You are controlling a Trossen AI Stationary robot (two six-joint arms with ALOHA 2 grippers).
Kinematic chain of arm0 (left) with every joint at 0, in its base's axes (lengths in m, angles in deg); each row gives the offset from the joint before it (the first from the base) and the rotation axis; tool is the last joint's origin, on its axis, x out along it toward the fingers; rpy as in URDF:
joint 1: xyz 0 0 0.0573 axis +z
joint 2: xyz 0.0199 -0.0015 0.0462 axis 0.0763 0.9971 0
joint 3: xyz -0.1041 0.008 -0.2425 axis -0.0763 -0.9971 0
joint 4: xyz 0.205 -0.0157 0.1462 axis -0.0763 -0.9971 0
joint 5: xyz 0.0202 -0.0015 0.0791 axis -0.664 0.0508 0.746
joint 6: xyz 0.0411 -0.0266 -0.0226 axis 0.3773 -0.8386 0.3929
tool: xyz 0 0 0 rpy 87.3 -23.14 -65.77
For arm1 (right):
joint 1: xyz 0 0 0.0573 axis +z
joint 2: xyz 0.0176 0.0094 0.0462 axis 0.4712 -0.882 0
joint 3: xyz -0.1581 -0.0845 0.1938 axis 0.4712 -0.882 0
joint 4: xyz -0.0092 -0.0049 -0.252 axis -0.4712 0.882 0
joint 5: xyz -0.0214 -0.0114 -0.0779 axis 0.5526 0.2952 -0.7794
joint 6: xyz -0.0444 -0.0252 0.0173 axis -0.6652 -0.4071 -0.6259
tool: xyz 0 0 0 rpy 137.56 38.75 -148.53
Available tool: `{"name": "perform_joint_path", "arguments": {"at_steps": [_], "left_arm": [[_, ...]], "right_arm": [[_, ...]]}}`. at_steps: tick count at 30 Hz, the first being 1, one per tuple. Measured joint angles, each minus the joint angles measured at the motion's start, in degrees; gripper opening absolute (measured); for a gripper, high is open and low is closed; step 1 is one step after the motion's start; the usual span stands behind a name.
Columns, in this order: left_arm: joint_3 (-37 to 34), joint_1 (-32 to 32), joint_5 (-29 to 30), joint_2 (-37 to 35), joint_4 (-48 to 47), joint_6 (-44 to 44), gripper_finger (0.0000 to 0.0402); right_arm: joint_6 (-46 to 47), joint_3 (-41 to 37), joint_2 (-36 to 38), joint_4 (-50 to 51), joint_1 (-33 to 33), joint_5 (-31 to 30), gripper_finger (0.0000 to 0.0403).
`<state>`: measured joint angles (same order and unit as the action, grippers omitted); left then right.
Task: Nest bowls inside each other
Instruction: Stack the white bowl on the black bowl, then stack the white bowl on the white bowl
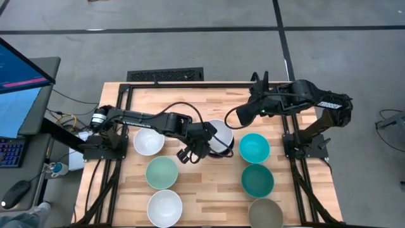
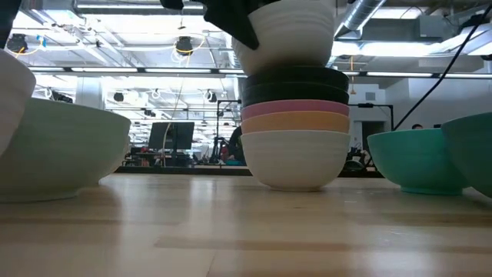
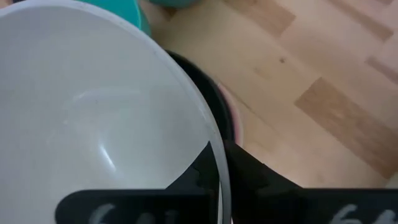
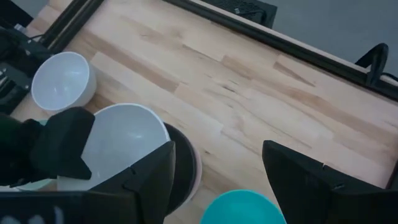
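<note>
A stack of bowls (image 2: 296, 131) stands mid-table: white at the bottom, then orange, pink and black. My left gripper (image 1: 209, 140) is shut on a white bowl (image 1: 221, 132) right over that stack; in the low view this bowl (image 2: 288, 35) sits tilted, its bottom at the black bowl's rim (image 2: 296, 75). Whether it rests there I cannot tell. My right gripper (image 4: 217, 180) is open and hovers above the table's far right part (image 1: 252, 109), touching nothing. My left gripper pinches the white bowl's rim (image 3: 214, 146) on the side toward the table's left. One finger (image 3: 200, 174) is inside the bowl and the other finger (image 3: 252, 174) outside. It comes slanting down from the left. The bowl is tilted over the stack.
Single bowls stand around the stack: white (image 1: 149, 140), pale green (image 1: 162, 172) and white (image 1: 164, 207) on the left; teal (image 1: 254, 147), darker teal (image 1: 257, 180) and grey-olive (image 1: 266, 214) on the right. A black frame (image 1: 190, 84) borders the table's far edge.
</note>
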<state>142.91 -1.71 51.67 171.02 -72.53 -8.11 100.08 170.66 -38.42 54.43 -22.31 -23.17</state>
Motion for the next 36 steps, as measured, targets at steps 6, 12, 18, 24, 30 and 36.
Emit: {"name": "perform_joint_path", "arguments": {"at_steps": [6, 12, 18, 24, 30, 36], "left_arm": [[0.0, -0.5, -0.8, 1.8, 2.4, 1.1, 0.0], [0.0, -0.7, 3.1, 3.8, 1.7, 2.6, 0.0], [0.0, -0.5, 3.5, 3.7, 1.5, 1.7, 0.0], [0.0, 0.0, 3.0, 3.7, 3.2, -3.1, 0.002], [0.0, 0.2, 5.2, 3.7, 4.0, -5.1, 0.0099], [0.0, 0.3, 6.2, 3.7, 3.9, -5.6, 0.0157]], "right_arm": [[0.8, 0.0, 0.0, 0.0, 0.6, 0.1, 0.0265], [1.1, 0.0, -0.1, 0.1, 0.6, 0.1, 0.0265], [0.2, 0.0, -0.1, 0.1, 0.5, 0.1, 0.0265], [0.0, 0.0, -0.1, 0.1, 0.5, 0.1, 0.0265], [0.0, 0.0, -0.1, 0.1, 0.5, 0.2, 0.0265], [0.0, 0.0, -0.1, 0.1, 0.5, 0.2, 0.0265]]}}
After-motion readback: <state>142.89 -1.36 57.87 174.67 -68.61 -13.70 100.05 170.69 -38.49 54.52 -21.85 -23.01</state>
